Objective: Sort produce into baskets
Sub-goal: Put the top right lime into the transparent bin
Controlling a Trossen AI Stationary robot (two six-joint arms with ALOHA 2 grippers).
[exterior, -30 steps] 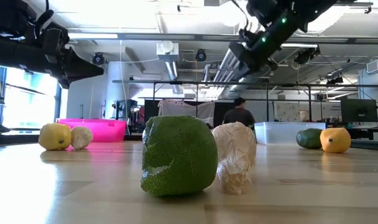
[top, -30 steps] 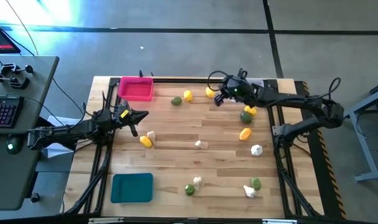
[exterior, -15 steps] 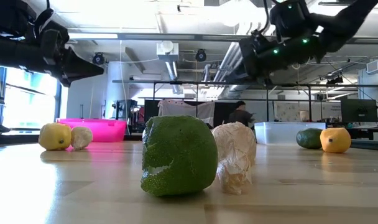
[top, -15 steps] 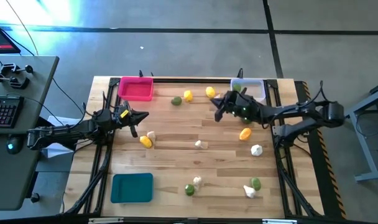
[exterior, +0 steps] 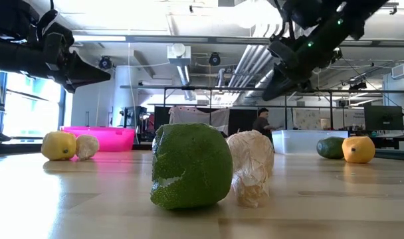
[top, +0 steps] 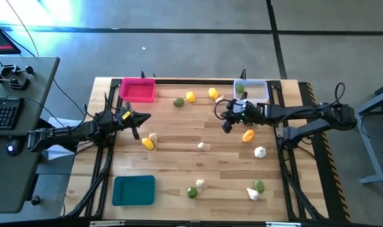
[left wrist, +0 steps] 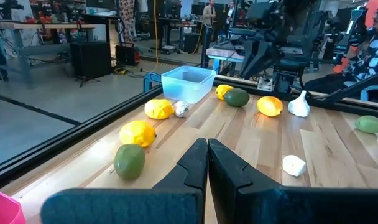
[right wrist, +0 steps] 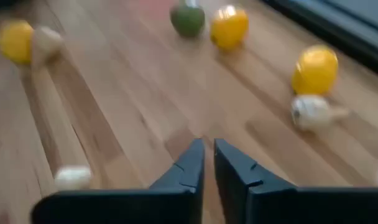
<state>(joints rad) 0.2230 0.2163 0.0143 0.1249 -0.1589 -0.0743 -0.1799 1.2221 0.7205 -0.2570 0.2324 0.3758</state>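
Small produce lies scattered on the wooden table: limes [top: 179,101], lemons [top: 190,97] and garlic bulbs [top: 259,151]. The pink basket [top: 138,89] stands at the far left, the clear basket [top: 251,91] at the far right with a green piece [top: 240,89] in it, and the teal basket [top: 133,190] at the near left. My right gripper [top: 225,122] hovers shut and empty over bare wood, left of a lemon [top: 247,135]; its wrist view [right wrist: 209,146] shows only a slit between the fingers. My left gripper [top: 138,119] waits shut and empty at the left, above a lemon and garlic pair [top: 150,140].
A lime [exterior: 191,166] and a garlic bulb [exterior: 252,166] lie close to the near edge, with another lime and garlic pair [top: 256,189] at the near right. A garlic bulb [top: 205,146] lies mid-table. Black rails run along the table's sides. A person [exterior: 262,123] stands in the room behind.
My right gripper has drawn back from beside the clear basket toward the table's near edge, staying above the table; the arm no longer covers the basket, and a green piece shows in it. My left arm has kept still.
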